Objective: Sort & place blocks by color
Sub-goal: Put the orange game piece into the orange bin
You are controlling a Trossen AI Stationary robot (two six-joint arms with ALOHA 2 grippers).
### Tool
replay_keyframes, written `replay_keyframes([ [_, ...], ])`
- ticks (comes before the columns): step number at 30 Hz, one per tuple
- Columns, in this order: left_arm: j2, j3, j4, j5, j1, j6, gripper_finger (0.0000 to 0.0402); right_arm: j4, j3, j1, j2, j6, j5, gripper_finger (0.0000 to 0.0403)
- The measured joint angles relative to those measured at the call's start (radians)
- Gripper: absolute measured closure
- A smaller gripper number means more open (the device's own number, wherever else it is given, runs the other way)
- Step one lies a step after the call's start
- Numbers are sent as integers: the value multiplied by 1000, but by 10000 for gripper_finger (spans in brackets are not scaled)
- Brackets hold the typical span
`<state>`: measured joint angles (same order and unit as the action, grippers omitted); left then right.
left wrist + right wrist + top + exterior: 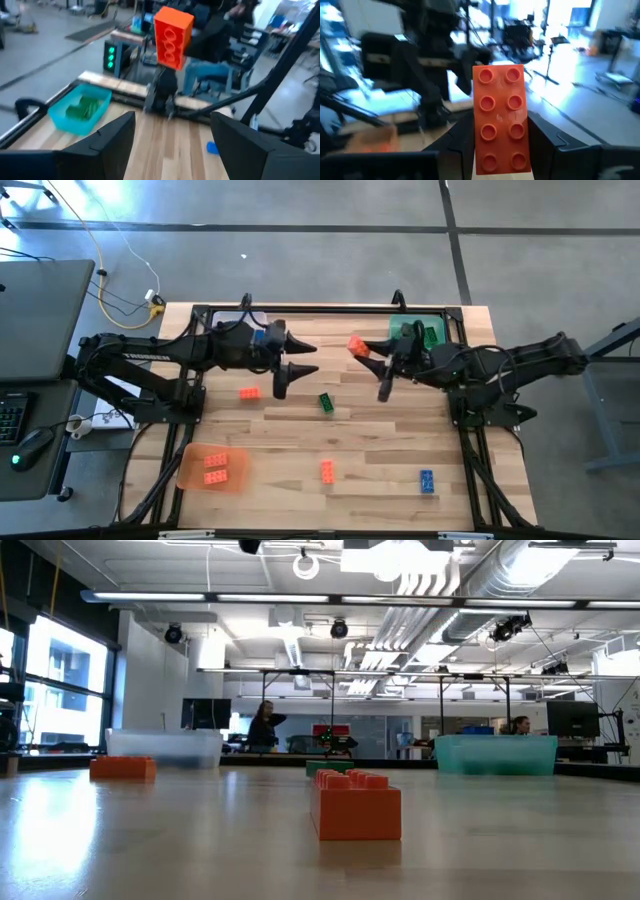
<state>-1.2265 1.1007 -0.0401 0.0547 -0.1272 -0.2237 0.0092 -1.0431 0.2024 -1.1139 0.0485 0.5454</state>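
Raised above the wooden table (380, 450), the right gripper (368, 358) pinches an orange-red brick (499, 120) upright between its jaws, apparently carrying it toward the other gripper, while the left gripper (302, 357), jaws spread and empty, faces it, seemingly awaiting a handover.

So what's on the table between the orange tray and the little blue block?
One orange block lies on the wood between the orange tray and the blue block; the high view shows it.

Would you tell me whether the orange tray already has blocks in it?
Yes: the orange tray holds two orange blocks, seen from above.
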Motion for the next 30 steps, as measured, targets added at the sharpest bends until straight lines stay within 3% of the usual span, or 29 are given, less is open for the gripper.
replay_keyframes([
  [8,0,0,114,-44,10,52,156,210,0,-36,-70,-45,-109,292],
  [20,0,0,179,-38,11,72,156,382,-1,-132,-165,88,-347,292],
  [30,0,0,180,-12,10,79,156,487,-1,-137,-247,112,-400,292],
])
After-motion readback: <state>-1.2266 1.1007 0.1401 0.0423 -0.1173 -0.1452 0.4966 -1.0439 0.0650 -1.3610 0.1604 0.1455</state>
